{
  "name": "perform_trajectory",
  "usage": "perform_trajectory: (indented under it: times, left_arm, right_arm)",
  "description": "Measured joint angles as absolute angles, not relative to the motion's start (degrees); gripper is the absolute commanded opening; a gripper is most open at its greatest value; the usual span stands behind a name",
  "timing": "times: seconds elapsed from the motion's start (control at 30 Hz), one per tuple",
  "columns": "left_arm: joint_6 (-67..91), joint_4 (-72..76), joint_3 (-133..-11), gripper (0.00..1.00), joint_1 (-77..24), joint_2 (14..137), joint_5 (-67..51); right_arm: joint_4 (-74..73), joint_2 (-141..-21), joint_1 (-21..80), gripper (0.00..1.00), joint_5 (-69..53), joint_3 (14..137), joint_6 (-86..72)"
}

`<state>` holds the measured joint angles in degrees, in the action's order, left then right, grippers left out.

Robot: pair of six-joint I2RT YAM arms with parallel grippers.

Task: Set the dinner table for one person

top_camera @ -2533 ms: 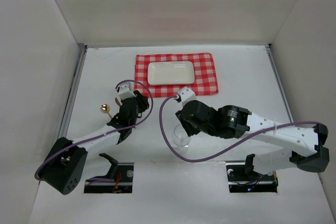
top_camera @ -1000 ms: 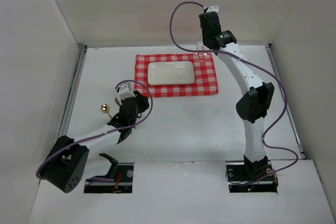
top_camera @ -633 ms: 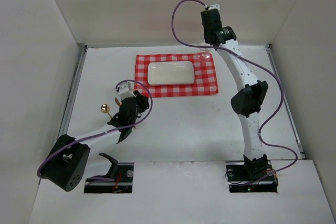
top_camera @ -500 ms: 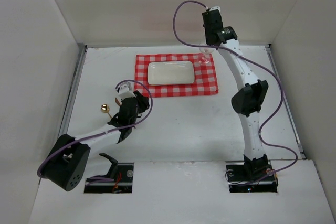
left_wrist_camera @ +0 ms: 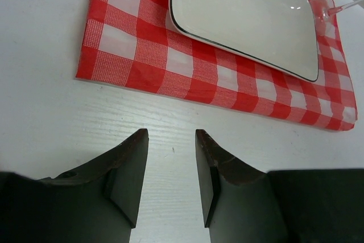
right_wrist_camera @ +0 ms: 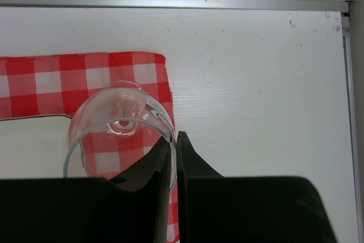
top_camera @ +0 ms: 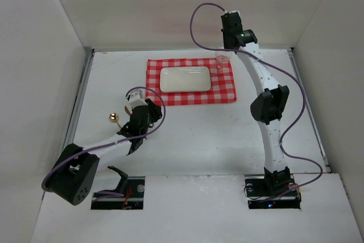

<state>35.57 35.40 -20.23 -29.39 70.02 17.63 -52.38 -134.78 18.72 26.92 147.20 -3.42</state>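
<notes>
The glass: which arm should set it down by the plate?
Right. The right pincer pinches the glass by its rim, above the checked cloth at its far right corner. The left pincer is open, empty, and short of the cloth's near edge.

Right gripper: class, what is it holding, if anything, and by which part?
The right gripper holds a clear wine glass, pinched at its rim.

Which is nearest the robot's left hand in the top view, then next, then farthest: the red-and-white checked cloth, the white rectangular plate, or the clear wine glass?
From the left hand:
1. red-and-white checked cloth, its near left corner just ahead.
2. white rectangular plate, lying mid-cloth.
3. clear wine glass, over the cloth's far right corner.
</notes>
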Motion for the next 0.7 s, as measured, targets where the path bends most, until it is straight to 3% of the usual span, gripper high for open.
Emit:
perform_trajectory:
  times: [0.2, 0.4, 0.7]
  left_arm:
    - [35.9, 35.6, -20.2, 0.36, -29.1, 70.1, 17.3]
    - [35.9, 35.7, -20.2, 0.36, -29.1, 70.3, 17.3]
    - [35.9, 35.7, -20.2, 0.36, -29.1, 70.4, 17.0]
  right_arm:
    - [-52.3, -136.8, 18.7, 0.07, 27.0, 149.3, -3.4]
    - [-51.9, -137.4, 18.7, 0.34, 27.0, 149.8, -3.9]
    - [-50.9, -137.8, 18.7, 0.41, 27.0, 151.1, -4.0]
